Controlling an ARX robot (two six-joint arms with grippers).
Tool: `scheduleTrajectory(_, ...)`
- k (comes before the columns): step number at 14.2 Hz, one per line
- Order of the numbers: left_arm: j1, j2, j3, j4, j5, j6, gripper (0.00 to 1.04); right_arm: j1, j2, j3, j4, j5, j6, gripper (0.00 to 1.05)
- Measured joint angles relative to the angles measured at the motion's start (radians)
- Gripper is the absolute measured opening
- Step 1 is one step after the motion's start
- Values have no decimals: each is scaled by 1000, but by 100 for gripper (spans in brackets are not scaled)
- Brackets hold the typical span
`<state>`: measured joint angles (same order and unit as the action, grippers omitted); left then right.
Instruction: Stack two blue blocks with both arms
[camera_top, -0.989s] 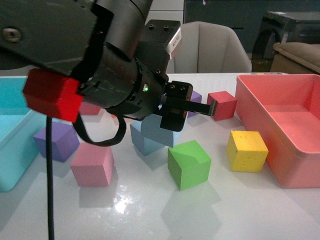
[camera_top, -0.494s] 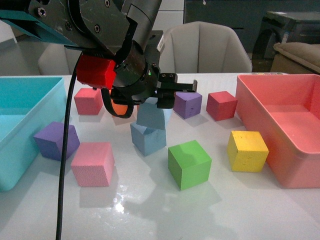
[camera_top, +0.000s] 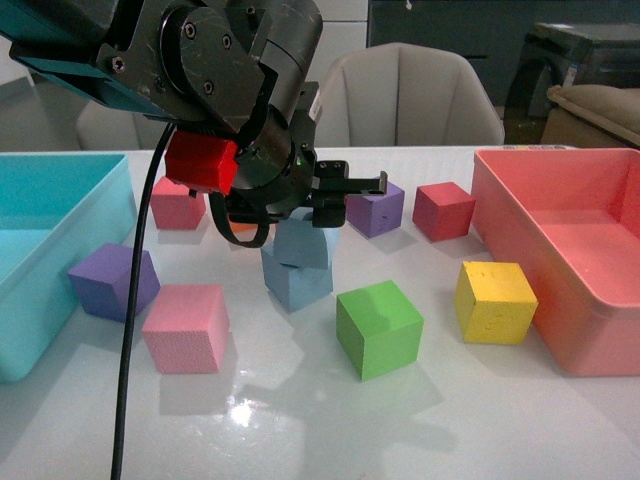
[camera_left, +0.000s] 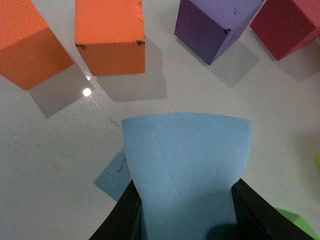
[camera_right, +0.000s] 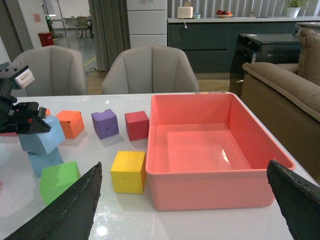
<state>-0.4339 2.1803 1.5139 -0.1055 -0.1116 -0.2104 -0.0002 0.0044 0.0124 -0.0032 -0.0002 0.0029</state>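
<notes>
Where the left arm (camera_top: 215, 90) crowds the front view, its housing hides the top of the upper blue block (camera_top: 305, 243) and nearly all of an orange cube (camera_right: 70, 123) behind the lower blue block (camera_top: 297, 282). The left jaws are clamped on the upper block's sides. In the left wrist view that block fills the gap between them and covers all but one corner of the lower block. It sits tilted over the lower block, shifted a little toward the back; whether the two touch cannot be told.

The right jaws stand wide and empty, well apart from the lower block. Only their black fingers (camera_right: 65, 210) show, cut off at the frame's lower corners.

The green cube (camera_top: 378, 328) is just beside the lower block's front corner. Bare worktop (camera_top: 330, 430) lies in front of the lower block, with a narrower strip between it and the pink cube (camera_top: 185, 327).
</notes>
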Motion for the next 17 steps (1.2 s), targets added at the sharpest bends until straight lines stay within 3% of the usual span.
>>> scheduleTrajectory(6, 24, 37, 50, -17, 23, -23, 36, 0, 0, 0, 0, 0, 0, 98)
scheduleTrajectory(8, 30, 37, 47, 2, 34, -26, 72, 0, 0, 0, 0, 0, 0, 98)
scheduleTrajectory(10, 29, 36, 44, 18, 29, -25, 96, 0, 0, 0, 0, 0, 0, 98)
scheduleTrajectory(17, -14, -134, -40, 130, 18, 9, 98, 0, 0, 0, 0, 0, 0, 98)
